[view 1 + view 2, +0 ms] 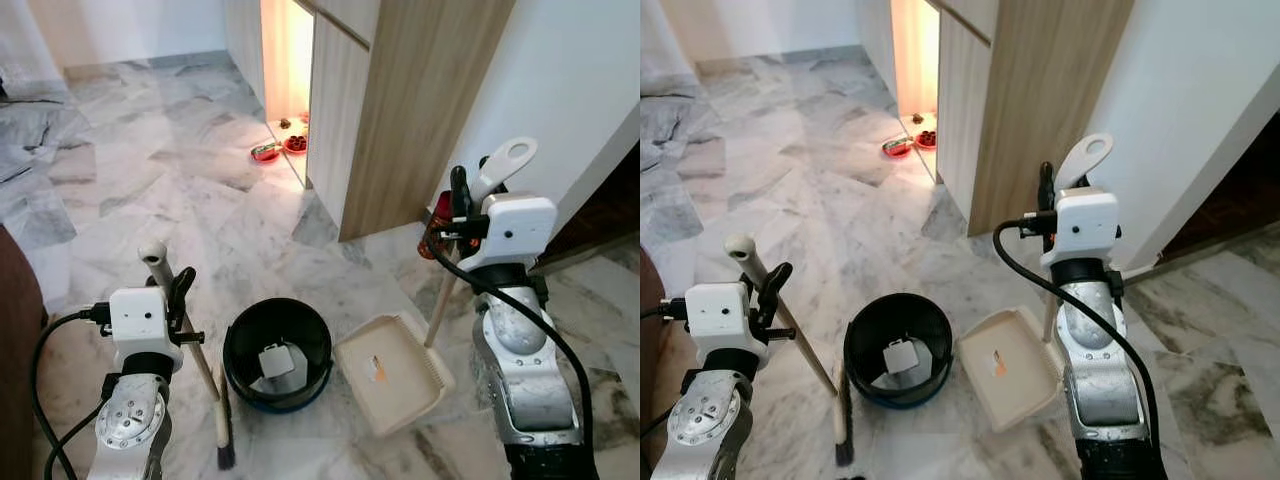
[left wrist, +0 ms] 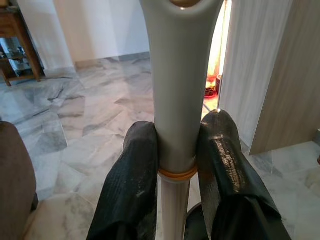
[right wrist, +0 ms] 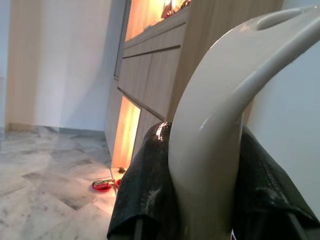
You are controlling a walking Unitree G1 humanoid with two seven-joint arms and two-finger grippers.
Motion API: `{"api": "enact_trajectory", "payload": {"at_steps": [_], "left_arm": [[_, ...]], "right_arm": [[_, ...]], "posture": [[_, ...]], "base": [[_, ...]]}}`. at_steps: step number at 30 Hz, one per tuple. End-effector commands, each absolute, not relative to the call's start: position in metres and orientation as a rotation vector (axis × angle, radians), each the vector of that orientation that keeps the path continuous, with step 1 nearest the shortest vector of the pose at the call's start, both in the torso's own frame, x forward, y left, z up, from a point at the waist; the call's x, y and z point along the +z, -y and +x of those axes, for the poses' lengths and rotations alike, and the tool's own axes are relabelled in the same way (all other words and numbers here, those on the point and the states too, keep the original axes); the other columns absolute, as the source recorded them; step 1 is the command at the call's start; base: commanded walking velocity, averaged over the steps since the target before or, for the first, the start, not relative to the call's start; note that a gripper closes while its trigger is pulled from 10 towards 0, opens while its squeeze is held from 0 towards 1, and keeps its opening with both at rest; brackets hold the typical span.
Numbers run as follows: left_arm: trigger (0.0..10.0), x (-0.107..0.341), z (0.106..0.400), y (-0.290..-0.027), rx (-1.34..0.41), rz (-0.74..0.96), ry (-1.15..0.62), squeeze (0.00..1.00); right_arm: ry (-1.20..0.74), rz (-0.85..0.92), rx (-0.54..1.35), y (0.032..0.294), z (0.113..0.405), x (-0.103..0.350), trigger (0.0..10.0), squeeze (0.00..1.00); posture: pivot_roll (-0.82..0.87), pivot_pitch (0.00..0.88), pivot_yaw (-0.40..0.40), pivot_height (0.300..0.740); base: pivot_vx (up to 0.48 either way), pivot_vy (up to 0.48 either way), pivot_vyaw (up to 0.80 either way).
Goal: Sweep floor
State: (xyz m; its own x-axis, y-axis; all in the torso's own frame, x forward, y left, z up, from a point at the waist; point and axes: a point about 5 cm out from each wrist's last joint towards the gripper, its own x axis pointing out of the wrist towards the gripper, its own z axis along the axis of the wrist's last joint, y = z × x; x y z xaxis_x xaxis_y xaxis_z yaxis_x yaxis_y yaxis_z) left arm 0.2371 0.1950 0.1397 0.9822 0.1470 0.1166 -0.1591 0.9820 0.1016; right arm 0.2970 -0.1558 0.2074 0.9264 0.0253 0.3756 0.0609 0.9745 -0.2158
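Broom [image 1: 205, 372]: handle leans from top left down to bristles resting on the marble floor [image 1: 180, 200], just beside the left side of the black bucket [image 1: 277, 352]. Left claw [image 2: 175, 160] is clamped on the handle near its grey top, just above the orange ring; 2 fingers [image 2: 131, 185] press either side.

Dustpan [image 1: 392, 372]: cream pan lies flat on the floor, touching or just beside the bucket's right side, a small orange scrap on it. Its long handle [image 1: 503, 165] rises to the right claw [image 3: 207, 165], which grips it below the looped end.

Bucket holds 1 pale square piece of litter at the bottom. Beyond it: wood-panel cabinet [image 1: 400, 110] with a lit niche at floor level, 2 red bowls [image 1: 280, 148], one at its edge and one on the floor outside it. White wall to the right.

Step, my read: both tools in hand, moving on either side of the bucket, so either between sweeps or about to tip the pan.

Next move calls for: lift the pan by the handle and tilt it over the bucket rim without spilling the scrap, or swing the bristles toward the pan lip. Can't make out any loose debris on the floor near the tools.
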Motion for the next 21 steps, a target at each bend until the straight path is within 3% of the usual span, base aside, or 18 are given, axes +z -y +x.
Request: {"api": "enact_trajectory", "payload": {"at_steps": [1,21], "left_arm": [[10.0,0.1501,0.2368,-0.1918,0.146,0.107,0.162,0.00],[10.0,0.1489,0.2372,-0.1893,0.140,0.101,0.161,0.00]], "right_arm": [[0.435,-0.243,-0.024,0.1568,0.2960,0.2168,10.0,0.00],[0.441,-0.237,-0.018,0.1541,0.2974,0.2175,10.0,0.00]], "posture": [[-0.02,0.060,-0.036,0.740],[-0.02,0.050,-0.037,0.740]], "base": [[-0.274,0.000,0.00],[-0.272,0.000,0.00]]}}
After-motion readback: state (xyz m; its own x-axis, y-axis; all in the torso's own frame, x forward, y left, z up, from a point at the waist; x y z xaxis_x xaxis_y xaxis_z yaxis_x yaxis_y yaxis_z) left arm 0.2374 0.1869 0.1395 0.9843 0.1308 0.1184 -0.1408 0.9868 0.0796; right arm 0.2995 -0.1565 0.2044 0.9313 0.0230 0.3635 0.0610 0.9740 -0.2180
